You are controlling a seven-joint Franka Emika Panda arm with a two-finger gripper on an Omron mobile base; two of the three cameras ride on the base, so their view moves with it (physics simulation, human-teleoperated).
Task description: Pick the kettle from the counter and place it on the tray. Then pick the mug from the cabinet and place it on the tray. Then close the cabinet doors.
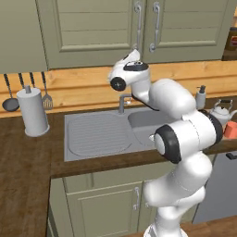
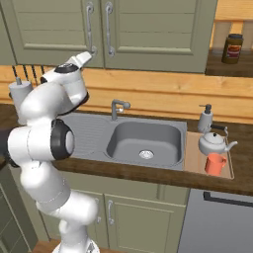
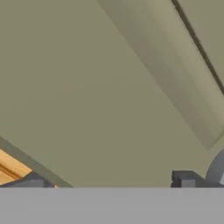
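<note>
Both cabinet doors, left (image 2: 54,24) and right (image 2: 153,24), stand shut, their silver handles (image 2: 89,27) side by side at the middle seam. My gripper (image 2: 85,57) is raised to the lower edge of the left door (image 1: 92,28), just beside its handle. In the hand view the fingertips (image 3: 183,178) stand wide apart on the green door panel (image 3: 109,87); the gripper (image 3: 109,181) is open and holds nothing. The silvery kettle (image 2: 213,142) and the orange-red mug (image 2: 215,164) stand together on the tan tray (image 2: 193,155), right of the sink on the counter (image 2: 123,170).
The grey sink (image 2: 143,138) with faucet (image 2: 117,106) lies below the arm, and the ribbed drainboard (image 1: 97,134) to its left. A soap dispenser (image 2: 205,118) stands behind the tray. A dark jar (image 2: 232,48) sits on a right-hand shelf. A paper towel roll (image 1: 32,111) and hanging utensils (image 1: 10,99) are at left.
</note>
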